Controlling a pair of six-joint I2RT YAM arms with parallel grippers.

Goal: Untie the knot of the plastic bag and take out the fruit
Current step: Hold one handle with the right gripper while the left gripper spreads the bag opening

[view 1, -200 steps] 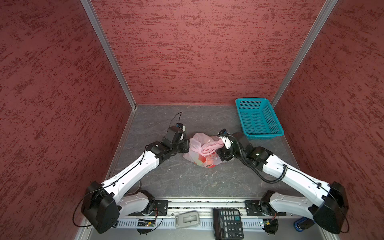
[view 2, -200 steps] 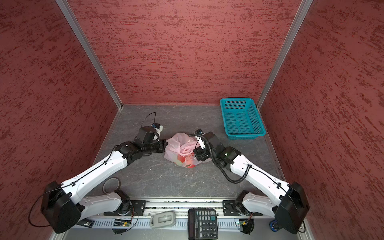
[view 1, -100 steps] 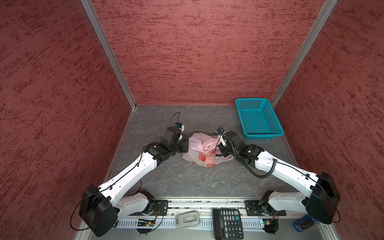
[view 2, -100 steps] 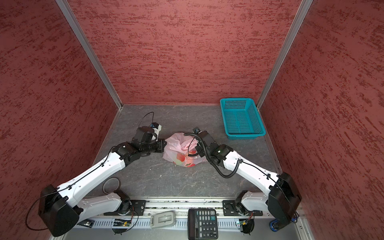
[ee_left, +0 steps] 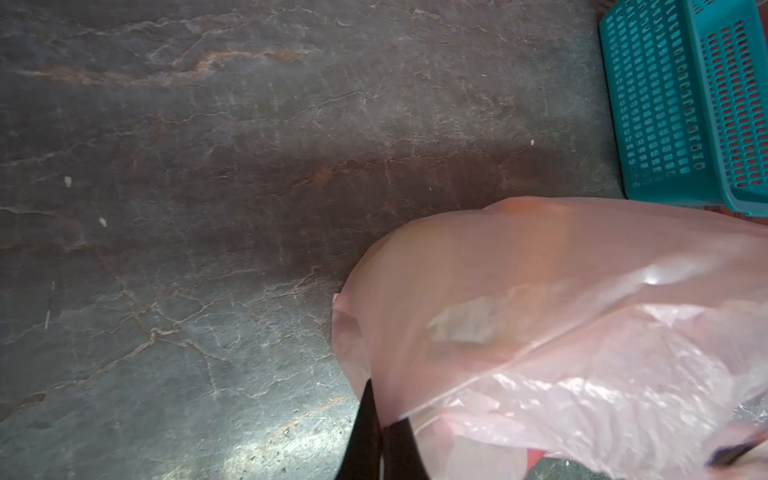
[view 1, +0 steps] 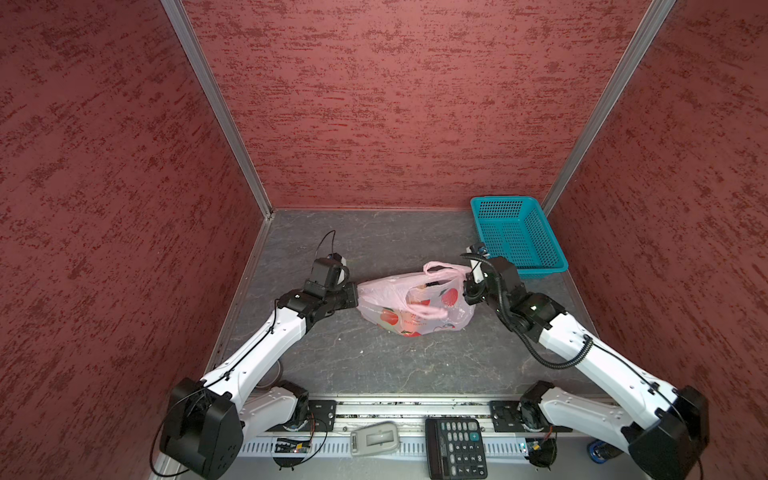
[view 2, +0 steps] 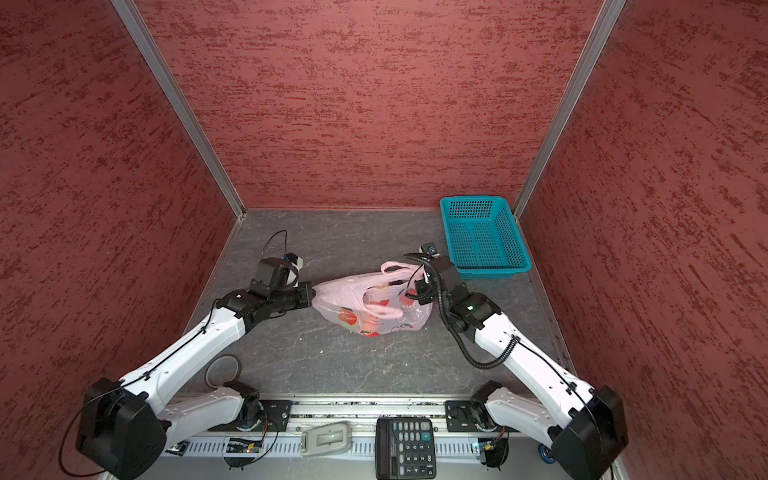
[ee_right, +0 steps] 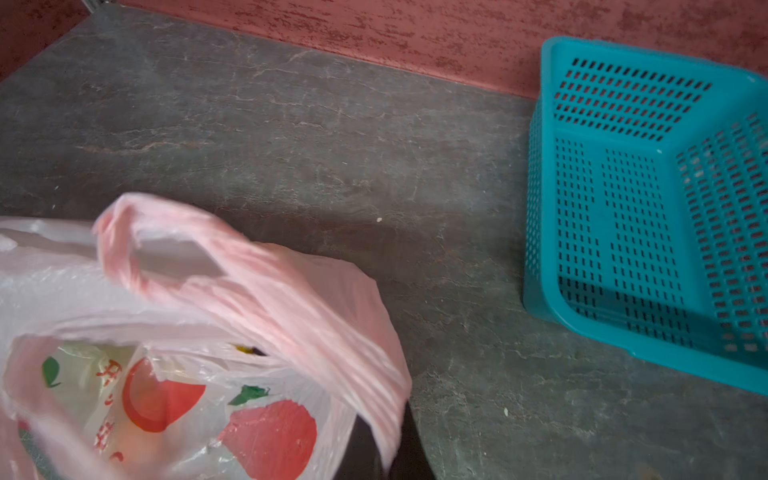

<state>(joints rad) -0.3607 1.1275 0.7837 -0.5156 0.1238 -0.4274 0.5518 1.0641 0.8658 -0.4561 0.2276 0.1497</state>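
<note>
Stone tabletop [view 1: 374,357] | left fingers [ee_left: 362,436] grip plastic bag [ee_left: 540,291] | right fingers [ee_right: 417,461] grip handle [ee_right: 257,286] | contact only in wrist views

Red characters [ee_right: 109,370] on the plastic bag [ee_right: 316,291] are unreadable.

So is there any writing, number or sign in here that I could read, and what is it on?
"+": on the blue key of the calculator at the front edge.
Other calculator keys: marks too small to read.
Red characters printed on the plastic bag: too blurred to read.
No other readable text.
</note>
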